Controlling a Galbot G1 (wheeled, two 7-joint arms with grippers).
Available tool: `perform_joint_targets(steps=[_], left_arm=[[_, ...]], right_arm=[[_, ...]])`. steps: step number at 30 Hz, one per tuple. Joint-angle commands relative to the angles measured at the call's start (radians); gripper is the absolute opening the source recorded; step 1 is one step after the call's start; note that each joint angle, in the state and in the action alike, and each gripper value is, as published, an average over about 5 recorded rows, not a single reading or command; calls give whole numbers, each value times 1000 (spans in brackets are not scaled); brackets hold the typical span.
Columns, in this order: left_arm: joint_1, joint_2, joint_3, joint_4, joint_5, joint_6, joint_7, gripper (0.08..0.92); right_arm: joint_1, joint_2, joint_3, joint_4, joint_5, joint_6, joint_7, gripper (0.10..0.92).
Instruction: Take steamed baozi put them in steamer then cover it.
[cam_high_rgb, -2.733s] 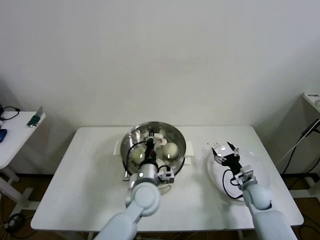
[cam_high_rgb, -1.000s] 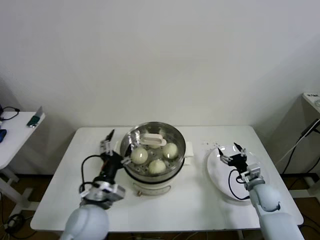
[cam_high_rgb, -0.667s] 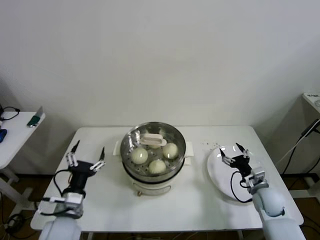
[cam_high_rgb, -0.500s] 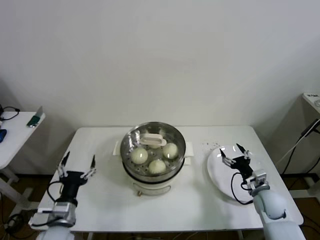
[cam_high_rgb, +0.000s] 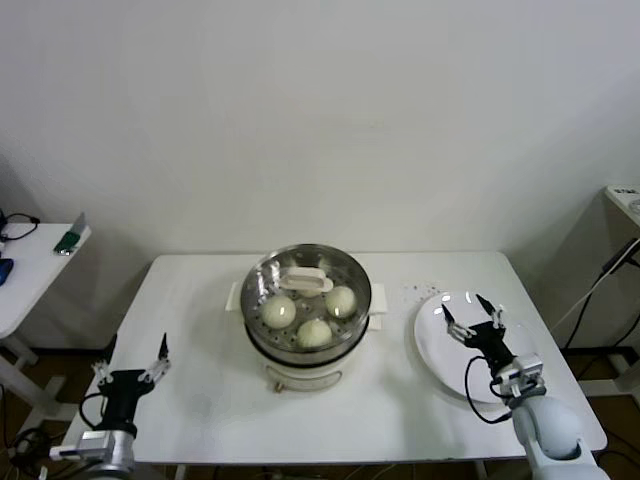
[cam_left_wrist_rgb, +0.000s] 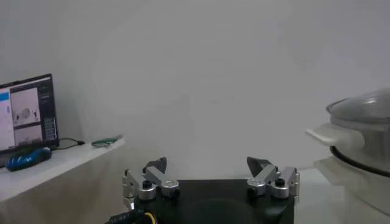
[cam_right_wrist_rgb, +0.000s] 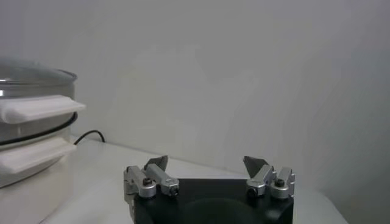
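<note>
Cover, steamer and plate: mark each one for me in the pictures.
cover (cam_high_rgb: 305, 281): head view, on its cream bar handle.
steamer (cam_high_rgb: 305, 374): head view, on the white base front.
plate (cam_high_rgb: 436, 345): head view, on bare white surface near the left rim.

Three baozi (cam_high_rgb: 279, 311) show under one cover (cam_high_rgb: 308, 279) on one steamer (cam_high_rgb: 305, 362). One plate (cam_high_rgb: 432, 340), one table (cam_high_rgb: 200, 310), a side table (cam_high_rgb: 30, 270), two grippers: left (cam_high_rgb: 130, 366), right (cam_high_rgb: 472, 320).
</note>
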Motion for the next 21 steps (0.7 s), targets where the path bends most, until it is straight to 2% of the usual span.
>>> perform_joint_targets(steps=[1,21], left_arm=[[15,-11,-24,40,-45,-35,14,823],[18,-13,-9,4,-14,-20,23,823]], right_arm=[[-35,10,14,27,11,19,-18,823],[-38,24,22,29,10,26,-30,823]])
